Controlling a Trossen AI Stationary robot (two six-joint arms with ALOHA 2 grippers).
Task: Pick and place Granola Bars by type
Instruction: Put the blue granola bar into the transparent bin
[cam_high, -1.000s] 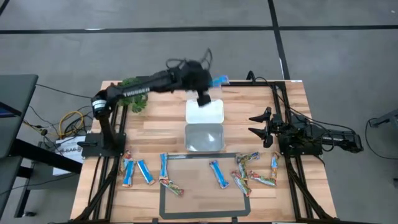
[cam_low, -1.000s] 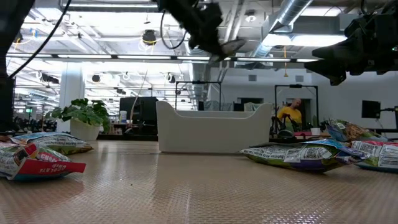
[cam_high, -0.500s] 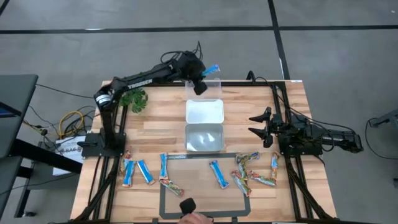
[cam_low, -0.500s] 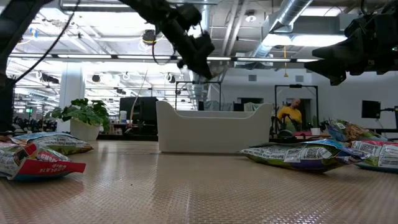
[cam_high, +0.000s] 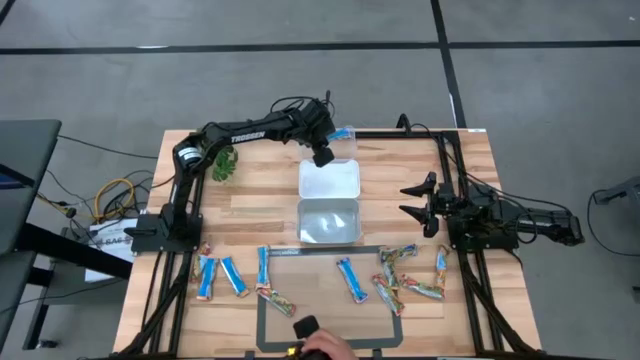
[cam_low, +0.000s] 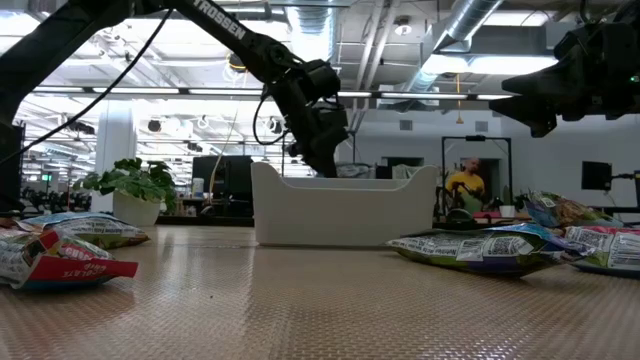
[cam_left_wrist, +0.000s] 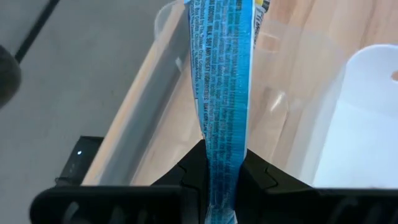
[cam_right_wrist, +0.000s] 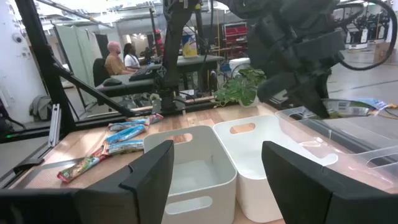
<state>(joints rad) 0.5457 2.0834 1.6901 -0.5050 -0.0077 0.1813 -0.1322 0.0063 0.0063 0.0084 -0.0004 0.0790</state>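
Note:
My left gripper (cam_high: 327, 148) is shut on a bright blue granola bar (cam_high: 344, 133) above a clear tub (cam_high: 348, 146) at the table's far edge, just behind two white bins (cam_high: 329, 180). In the low view it hangs behind the far white bin's wall (cam_low: 340, 210). Several more granola bars, blue (cam_high: 233, 275) and multicoloured (cam_high: 400, 268), lie flat in a row near the front edge. My right gripper (cam_high: 408, 200) stands open at the table's right, holding nothing. My left gripper pinches one end of the blue bar (cam_left_wrist: 222, 167) between its two fingers. The fingers slant down toward the table's right and lie along the bar. The rest of the wrapper sticks out past the fingertips, lifted clear, over the clear tub's rim (cam_left_wrist: 280, 38).
A small green plant (cam_high: 220, 163) stands at the far left beside the left arm. A black taped rectangle (cam_high: 330, 300) marks the front middle of the table. A person's hand (cam_high: 318, 345) with a dark object shows at the near edge. People sit in the room beyond.
My left gripper has sunk with the blue bar, from well above the bins down to the clear tub at the far edge, and tipped more steeply downward. It has stayed shut on the bar. A person's hand has come in at the near edge.

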